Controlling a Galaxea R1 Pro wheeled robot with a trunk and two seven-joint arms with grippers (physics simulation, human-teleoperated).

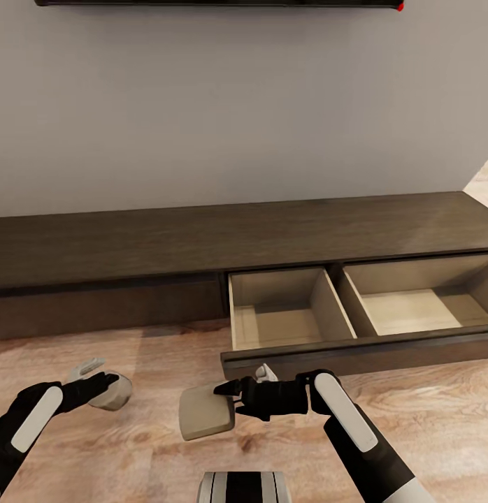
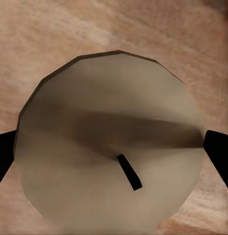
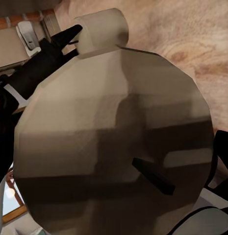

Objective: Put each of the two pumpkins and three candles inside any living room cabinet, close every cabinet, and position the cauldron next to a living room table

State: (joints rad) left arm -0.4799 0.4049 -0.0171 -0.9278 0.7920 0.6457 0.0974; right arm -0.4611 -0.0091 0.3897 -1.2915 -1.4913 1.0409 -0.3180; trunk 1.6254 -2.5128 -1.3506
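Wood-plank floor (image 1: 132, 447) fronts the dark cabinet (image 1: 202, 241), its drawer (image 1: 286, 325) pulled open. Right gripper (image 1: 226, 398) clamps one candle (image 1: 205, 412); left gripper (image 1: 104, 381) clamps another candle (image 1: 112, 397), both above the floor.

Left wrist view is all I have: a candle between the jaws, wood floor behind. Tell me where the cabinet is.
Observer: The cabinet runs along the wall straight ahead. Your left jaws hold the candle low over the floor, before its closed left part.
Operator: Report any open drawer.
Observer: One wide drawer is pulled out, to the right of your left arm. It has two beige compartments.
Operator: Say what the right arm has.
Observer: The right jaws hold a second candle, just in front of that drawer's front panel.
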